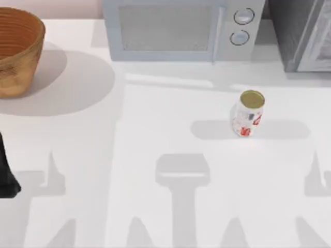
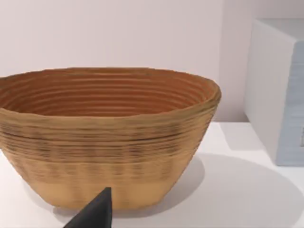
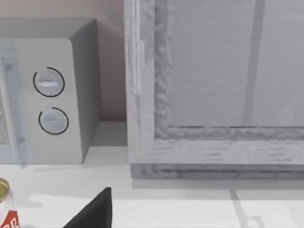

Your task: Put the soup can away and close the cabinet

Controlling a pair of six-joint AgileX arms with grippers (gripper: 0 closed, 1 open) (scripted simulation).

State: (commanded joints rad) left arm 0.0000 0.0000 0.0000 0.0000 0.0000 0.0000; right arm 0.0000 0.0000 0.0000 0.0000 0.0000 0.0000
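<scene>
White table w/ soup can upright, microwave at back; hands' grip state can't tell.

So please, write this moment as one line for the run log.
stage: not started | soup can: upright on table, in front of microwave | cabinet: back right | left arm: parked, left edge, facing basket

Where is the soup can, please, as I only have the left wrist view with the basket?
Observer: The soup can stands upright on the table's right half, in front of the microwave's knobs.
Operator: And where is the cabinet?
Observer: The cabinet sits at the back right corner, right of the microwave.
Operator: Is anything touching the can?
Observer: No, it stands apart; the left arm is at the far left edge.
</scene>
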